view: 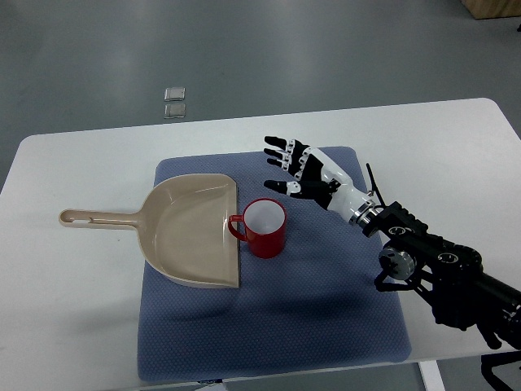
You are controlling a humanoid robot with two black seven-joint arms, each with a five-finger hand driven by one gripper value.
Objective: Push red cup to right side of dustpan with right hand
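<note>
Right hand (295,167) hangs spread, empty; I judge red cup (264,228) light, rigid, pushable low on its wall beside dustpan (191,232).

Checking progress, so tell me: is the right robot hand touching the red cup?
No. The right robot hand hovers with fingers spread, above and right of the red cup, with blue mat visible between them.

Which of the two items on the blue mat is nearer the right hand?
The red cup, upright just right of the dustpan's open edge. The open right hand hovers up-right of it; the dustpan lies farther left.
</note>
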